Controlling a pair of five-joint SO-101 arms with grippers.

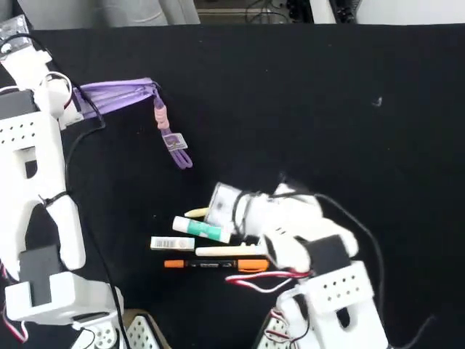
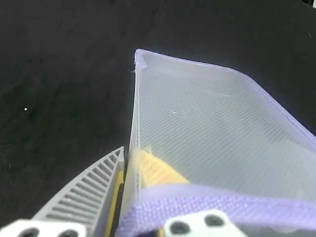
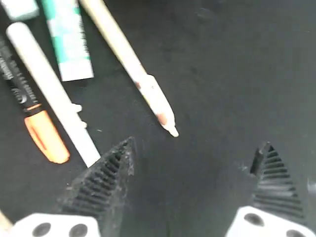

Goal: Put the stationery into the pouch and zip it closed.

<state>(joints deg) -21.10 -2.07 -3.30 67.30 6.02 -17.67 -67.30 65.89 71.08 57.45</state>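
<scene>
A purple-edged mesh pouch (image 1: pixel 120 94) lies at the table's back left, its zipper pull (image 1: pixel 173 142) trailing toward the middle. My left gripper (image 1: pixel 69 102) is shut on the pouch's (image 2: pixel 212 133) edge, with one finger (image 2: pixel 91 190) outside the mesh. Near the table's front lie a cream pencil (image 1: pixel 196 212), a green-and-white tube (image 1: pixel 203 229), a small white eraser (image 1: pixel 172 243), a white pen (image 1: pixel 229 251) and an orange marker (image 1: pixel 214 265). My right gripper (image 3: pixel 196 144) hangs open just past the pencil's (image 3: pixel 126 59) tip, holding nothing. Beside it are the white pen (image 3: pixel 49 89) and the marker's orange cap (image 3: pixel 44 138).
A black cloth (image 1: pixel 327 109) covers the whole table, with open room at the right and back. The right arm's body (image 1: pixel 312 254) sits right of the stationery. Cables (image 1: pixel 254 280) trail near the front edge.
</scene>
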